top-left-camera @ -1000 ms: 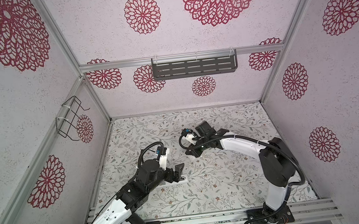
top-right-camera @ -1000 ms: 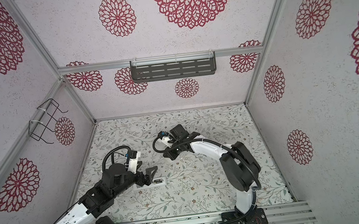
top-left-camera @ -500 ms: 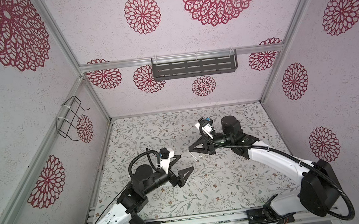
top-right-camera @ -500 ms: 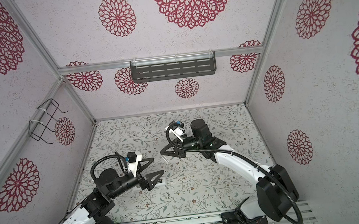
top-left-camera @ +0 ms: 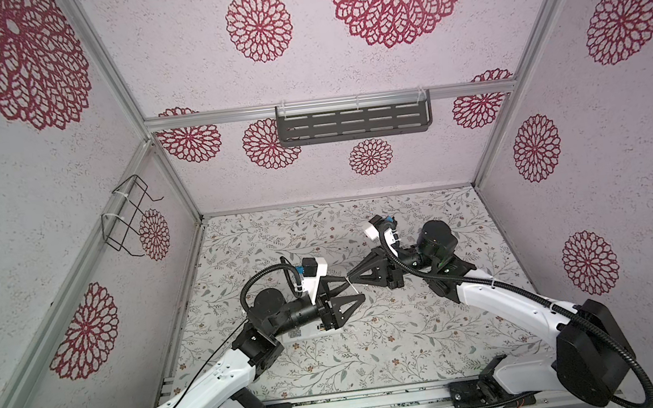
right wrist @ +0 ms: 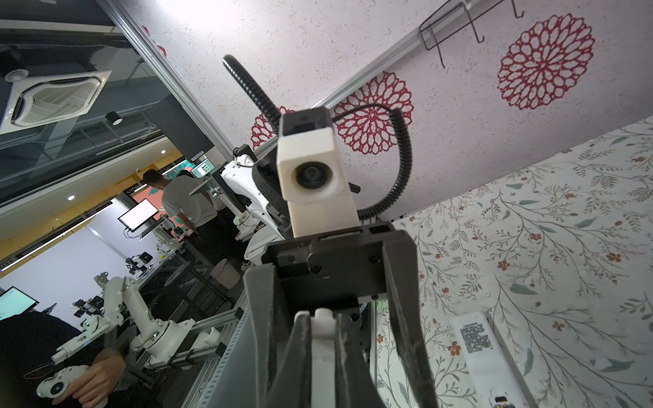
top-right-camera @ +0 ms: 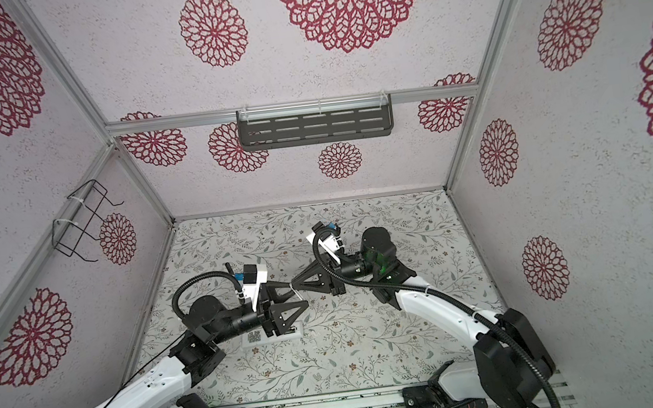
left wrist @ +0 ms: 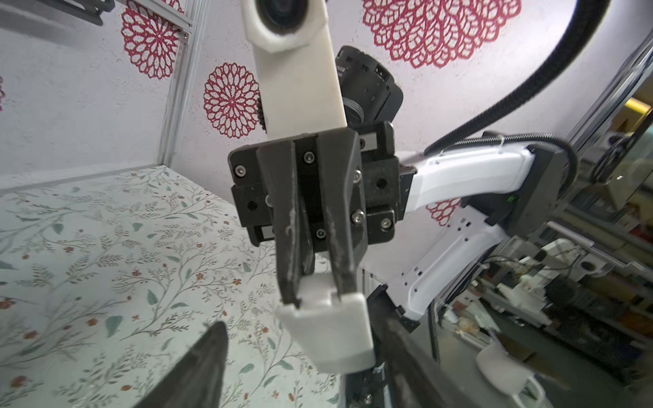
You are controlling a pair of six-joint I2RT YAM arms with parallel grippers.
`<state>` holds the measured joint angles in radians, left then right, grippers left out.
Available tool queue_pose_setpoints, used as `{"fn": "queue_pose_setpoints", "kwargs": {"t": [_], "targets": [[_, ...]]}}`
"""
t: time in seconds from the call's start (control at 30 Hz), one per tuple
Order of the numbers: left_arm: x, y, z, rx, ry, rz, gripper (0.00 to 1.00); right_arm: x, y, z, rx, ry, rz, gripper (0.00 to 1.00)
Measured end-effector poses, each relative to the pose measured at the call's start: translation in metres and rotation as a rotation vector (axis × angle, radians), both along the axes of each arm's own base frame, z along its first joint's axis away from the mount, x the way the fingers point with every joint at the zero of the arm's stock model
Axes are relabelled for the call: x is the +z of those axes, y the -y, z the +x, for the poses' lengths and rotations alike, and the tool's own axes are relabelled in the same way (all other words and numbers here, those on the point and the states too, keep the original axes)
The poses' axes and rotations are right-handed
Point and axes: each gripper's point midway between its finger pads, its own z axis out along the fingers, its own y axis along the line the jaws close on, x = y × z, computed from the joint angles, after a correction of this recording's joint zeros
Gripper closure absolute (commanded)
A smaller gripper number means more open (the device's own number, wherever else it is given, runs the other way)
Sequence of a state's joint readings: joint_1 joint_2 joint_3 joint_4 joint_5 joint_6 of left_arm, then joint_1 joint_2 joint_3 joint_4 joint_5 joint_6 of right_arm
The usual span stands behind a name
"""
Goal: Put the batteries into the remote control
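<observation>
Above the middle of the floral-patterned table (top-left-camera: pixel 379 349) the two arms meet tip to tip. The right pincer (top-left-camera: pixel 351 282) is closed on a small white cover plate (left wrist: pixel 327 335). In the left wrist view its two dark fingers (left wrist: pixel 288 247) pinch one end of the plate, beside a notch in its edge, and the rest of the plate juts out free past the fingertips. In the right wrist view the plate shows as a white strip (right wrist: pixel 322 346) clamped between the same fingers. The left pincer (top-left-camera: pixel 355 292) faces it with its jaws parted and holds nothing. Its fingers stand on either side of the plate's free end: one is well clear of it, the other is just beside it, and whether that one touches cannot be told. The remote control (top-right-camera: pixel 292 329) lies flat on the table below the left pincer, touched by neither pincer and partly hidden by the left wrist in both top views. It lies with its plain white back up, showing a dark printed code label (right wrist: pixel 475 337). Its near end runs out of the right wrist view, so the bay cannot be seen clearly. The batteries cannot be made out in any view
</observation>
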<state>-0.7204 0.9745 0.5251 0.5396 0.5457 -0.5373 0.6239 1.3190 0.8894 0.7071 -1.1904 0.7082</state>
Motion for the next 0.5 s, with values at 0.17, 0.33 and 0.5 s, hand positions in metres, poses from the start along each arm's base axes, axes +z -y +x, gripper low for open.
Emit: {"fn": "queue_pose_setpoints", "kwargs": {"t": [0.17, 0.33, 0.5], "targets": [[0.003, 0.001, -0.001, -0.013, -0.002, -0.018, 0.54, 0.001, 0.000, 0.001, -0.008, 0.013, 0.006, 0.90], [0.003, 0.001, -0.001, -0.012, -0.003, -0.017, 0.62, -0.006, -0.001, 0.003, -0.027, 0.028, -0.013, 0.88], [-0.002, 0.001, 0.001, -0.004, -0.020, 0.002, 0.73, -0.012, 0.000, 0.003, -0.042, 0.045, -0.032, 0.87]]}}
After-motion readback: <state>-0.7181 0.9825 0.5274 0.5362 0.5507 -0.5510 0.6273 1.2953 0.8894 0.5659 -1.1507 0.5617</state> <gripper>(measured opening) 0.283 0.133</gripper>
